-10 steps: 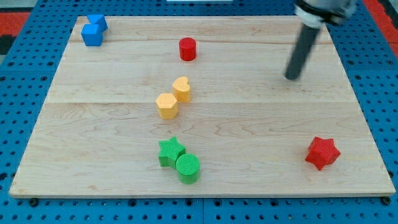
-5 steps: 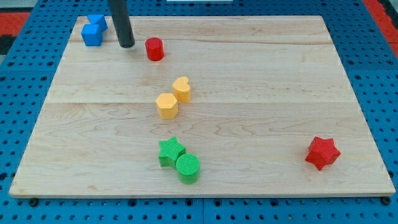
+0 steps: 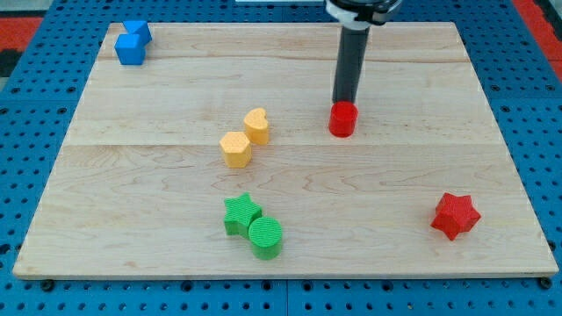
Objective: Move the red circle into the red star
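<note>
The red circle (image 3: pixel 342 119) sits a little right of the board's middle, in the upper half. My tip (image 3: pixel 343 102) is right behind it, at its top edge, seemingly touching it. The red star (image 3: pixel 455 215) lies near the board's bottom right corner, well apart from the circle, down and to the view's right.
A yellow heart (image 3: pixel 256 125) and a yellow hexagon (image 3: pixel 235 148) touch each other left of the circle. A green star (image 3: pixel 241 213) and a green circle (image 3: pixel 265 237) sit together at the bottom middle. Two blue blocks (image 3: pixel 132 42) sit at the top left corner.
The red circle has moved from the upper left-middle down and to the right. My tip swept from the left of the circle to just above it.
</note>
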`<act>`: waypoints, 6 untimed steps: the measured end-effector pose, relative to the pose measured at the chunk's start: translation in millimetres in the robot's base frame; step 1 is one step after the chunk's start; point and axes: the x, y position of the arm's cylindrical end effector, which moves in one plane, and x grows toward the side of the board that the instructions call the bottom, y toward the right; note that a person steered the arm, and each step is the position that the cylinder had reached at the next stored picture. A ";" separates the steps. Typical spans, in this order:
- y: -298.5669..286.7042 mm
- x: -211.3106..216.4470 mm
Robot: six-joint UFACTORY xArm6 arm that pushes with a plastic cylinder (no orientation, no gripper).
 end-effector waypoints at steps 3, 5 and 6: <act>22.8 79.5; 63.6 62.5; 89.7 83.2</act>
